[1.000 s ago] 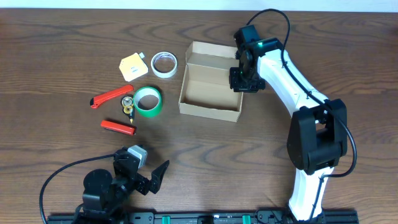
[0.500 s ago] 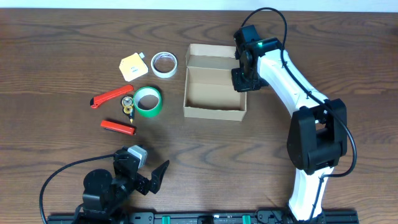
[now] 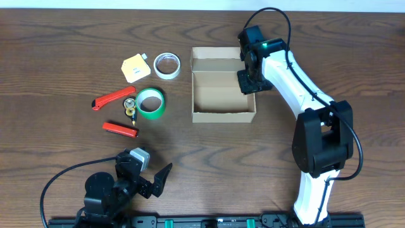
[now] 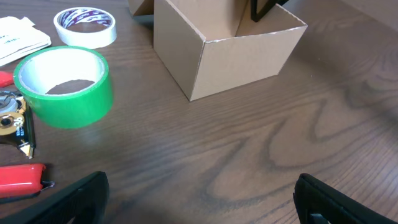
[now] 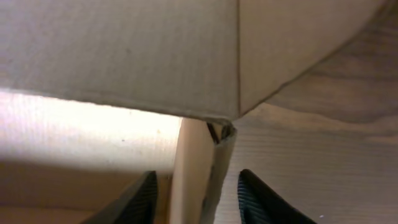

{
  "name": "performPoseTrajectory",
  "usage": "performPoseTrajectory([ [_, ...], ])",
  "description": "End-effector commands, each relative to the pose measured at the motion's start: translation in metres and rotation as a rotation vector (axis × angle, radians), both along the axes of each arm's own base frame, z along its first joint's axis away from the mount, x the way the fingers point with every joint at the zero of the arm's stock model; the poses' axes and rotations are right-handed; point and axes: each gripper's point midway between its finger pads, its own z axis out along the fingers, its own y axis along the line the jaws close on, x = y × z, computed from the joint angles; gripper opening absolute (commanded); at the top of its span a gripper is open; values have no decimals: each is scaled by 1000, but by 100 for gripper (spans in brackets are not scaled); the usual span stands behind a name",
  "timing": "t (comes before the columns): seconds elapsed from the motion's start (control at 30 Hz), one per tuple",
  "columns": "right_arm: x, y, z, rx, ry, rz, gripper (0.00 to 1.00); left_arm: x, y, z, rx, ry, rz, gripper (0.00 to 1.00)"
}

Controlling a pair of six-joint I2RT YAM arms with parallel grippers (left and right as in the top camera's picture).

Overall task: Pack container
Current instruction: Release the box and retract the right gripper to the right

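The container (image 3: 224, 116) is an open tan cardboard box at the table's middle back, its lid flap standing at the far side. It also shows in the left wrist view (image 4: 242, 56) and fills the right wrist view (image 5: 124, 56). My right gripper (image 3: 249, 81) straddles the box's right wall, one finger inside and one outside (image 5: 196, 186), now opening. My left gripper (image 3: 161, 177) is open and empty near the front edge, low over bare wood (image 4: 199, 199).
Left of the box lie a green tape roll (image 3: 150, 102), a white tape roll (image 3: 167, 64), a yellow pad (image 3: 135, 68), an orange cutter (image 3: 114, 98), a red marker-like stick (image 3: 120, 129) and a small gold object (image 3: 130, 107).
The box has slid to the right and turned square to the table with my right gripper on its wall. The left arm has not moved.
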Motion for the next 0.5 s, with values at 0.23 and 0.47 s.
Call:
performPoseTrajectory([
  [0.23,-4,22,90,163,-94,-15,55,1,2,-6,1,12,10,95],
  [0.47,-44,12,163,226,-177,18,60,1,2,-6,1,12,10,95],
])
